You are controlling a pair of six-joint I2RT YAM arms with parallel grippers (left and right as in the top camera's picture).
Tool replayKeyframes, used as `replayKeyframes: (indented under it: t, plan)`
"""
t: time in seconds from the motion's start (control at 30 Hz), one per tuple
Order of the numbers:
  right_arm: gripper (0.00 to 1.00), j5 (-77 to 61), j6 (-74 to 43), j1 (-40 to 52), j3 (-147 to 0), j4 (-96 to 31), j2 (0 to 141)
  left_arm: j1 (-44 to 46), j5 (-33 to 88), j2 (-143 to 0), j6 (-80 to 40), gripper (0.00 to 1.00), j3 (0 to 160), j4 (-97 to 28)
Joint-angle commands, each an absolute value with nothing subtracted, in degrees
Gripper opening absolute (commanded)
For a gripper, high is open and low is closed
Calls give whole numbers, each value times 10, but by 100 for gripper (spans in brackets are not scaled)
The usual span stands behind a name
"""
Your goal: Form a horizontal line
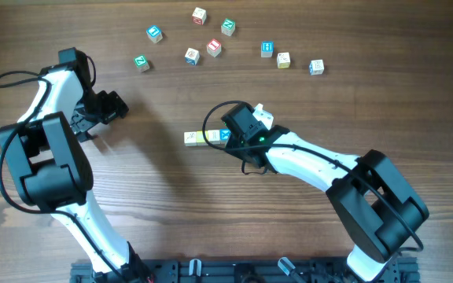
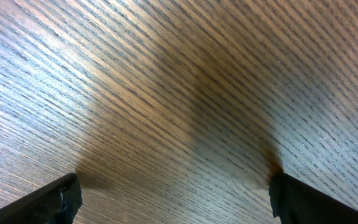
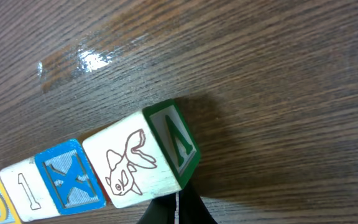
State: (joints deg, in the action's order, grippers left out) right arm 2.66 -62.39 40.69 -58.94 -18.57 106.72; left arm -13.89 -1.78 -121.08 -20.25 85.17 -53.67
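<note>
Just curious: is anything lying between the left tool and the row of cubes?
Nothing: the overhead view shows bare table between the left tool and the row of cubes.

Row of letter cubes (image 1: 201,138), touching, mid-table: yellow, white, blue-X, white fish-drawing with green side.

The left arm (image 1: 53,94) and right arm (image 1: 309,167) are mounted on a black base rail (image 1: 234,272). Each has 2 glossy white tubular links joined by boxy black motor housings. Farthest from the rail, thin black cables loop beside each wrist, a small green light (image 1: 262,140) glows on the right one, and the fingers (image 2: 58,200) are matte black.
</note>
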Motion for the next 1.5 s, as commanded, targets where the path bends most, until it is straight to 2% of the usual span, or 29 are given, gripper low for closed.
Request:
replayKeyframes:
  t: [0.0, 0.17, 0.37, 0.53, 0.63, 1.47]
  plan:
    - [6, 38, -630, 406, -584, -177, 1078, -139, -18, -1220, -202, 100, 858, -535]
    - [4, 33, -629, 406, -584, -180, 1078, -139, -18, -1220, -202, 100, 858, -535]
    - [4, 15, -630, 373, -585, -254, 1045, -140, -18, -1220, -202, 100, 858, -535]
    - [5, 77, -612, 333, -585, -213, 1048, -139, -19, -1220, -202, 100, 858, -535]
    - [6, 24, -550, 335, -585, -177, 1048, -140, -18, -1220, -202, 100, 858, -535]
    - [5, -36, -555, 336, -585, -175, 1048, -139, -18, -1220, -202, 100, 858, -535]
